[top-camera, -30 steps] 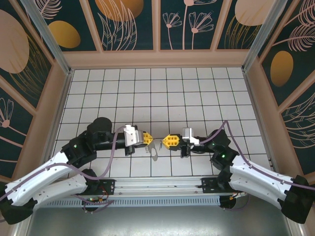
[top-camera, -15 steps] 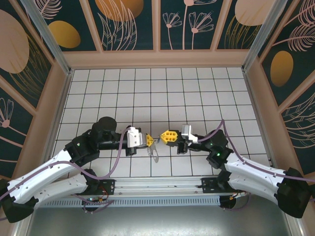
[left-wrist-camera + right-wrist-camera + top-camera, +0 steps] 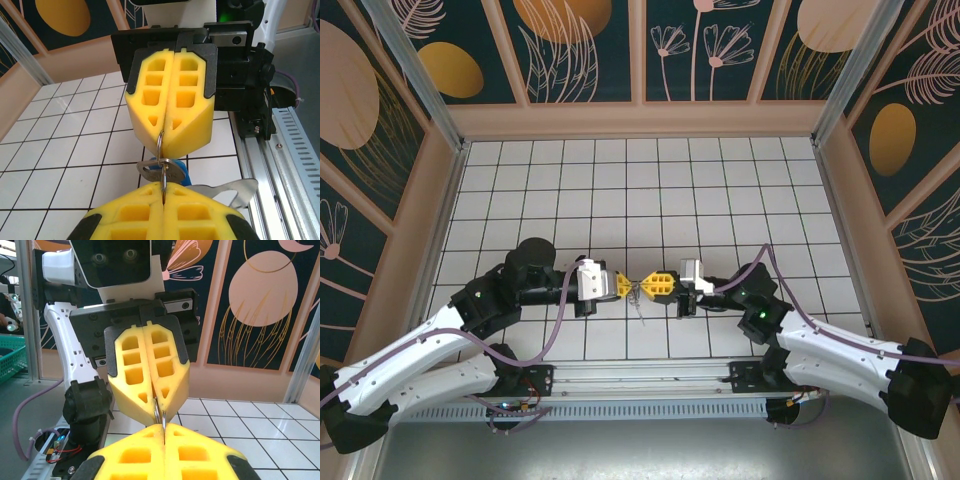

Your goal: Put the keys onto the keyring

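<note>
My two yellow-fingered grippers meet tip to tip above the tiles near the front edge. The left gripper (image 3: 627, 285) (image 3: 163, 189) is shut on a thin metal keyring (image 3: 160, 150), which stands on edge between the tips. The right gripper (image 3: 653, 285) (image 3: 163, 427) is shut on a separate thin metal ring from the opposite side. A flat silver key (image 3: 162, 169) hangs on the ring, with its blue head (image 3: 184, 176) just behind. A pale curved metal part (image 3: 240, 192) sticks out to the right below the ring. In the top view the rings and key (image 3: 639, 292) are a small dark cluster.
The aluminium rail (image 3: 287, 165) with the arm bases runs along the near edge, just beside the grippers. White tiled floor (image 3: 640, 190) stretches back to the wooden walls (image 3: 640, 118). Purple cables (image 3: 552, 300) loop along both arms.
The right gripper has moved left until its tips nearly touch the left gripper's. The metal part between them still dangles below the tips, but has turned more edge-on.
</note>
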Controlling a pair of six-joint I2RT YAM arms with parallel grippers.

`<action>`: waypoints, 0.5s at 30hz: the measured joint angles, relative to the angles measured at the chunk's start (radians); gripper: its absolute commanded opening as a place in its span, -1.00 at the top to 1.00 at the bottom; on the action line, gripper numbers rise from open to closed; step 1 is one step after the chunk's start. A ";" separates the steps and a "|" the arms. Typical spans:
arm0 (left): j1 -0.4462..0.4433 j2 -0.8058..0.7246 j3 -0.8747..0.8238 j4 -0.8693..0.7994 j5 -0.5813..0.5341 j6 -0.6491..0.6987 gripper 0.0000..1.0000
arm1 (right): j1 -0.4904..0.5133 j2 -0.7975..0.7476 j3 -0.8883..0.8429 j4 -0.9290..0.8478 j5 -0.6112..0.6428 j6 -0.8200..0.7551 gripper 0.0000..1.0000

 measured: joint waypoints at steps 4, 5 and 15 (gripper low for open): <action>0.000 0.000 0.000 -0.004 0.000 0.000 1.00 | 0.008 0.000 0.000 -0.006 0.008 -0.005 1.00; 0.000 0.000 0.000 -0.005 0.000 0.000 1.00 | 0.008 0.000 0.000 -0.006 0.010 -0.004 1.00; 0.000 0.000 0.000 -0.007 0.000 0.000 1.00 | 0.009 -0.015 0.000 -0.010 0.020 -0.016 1.00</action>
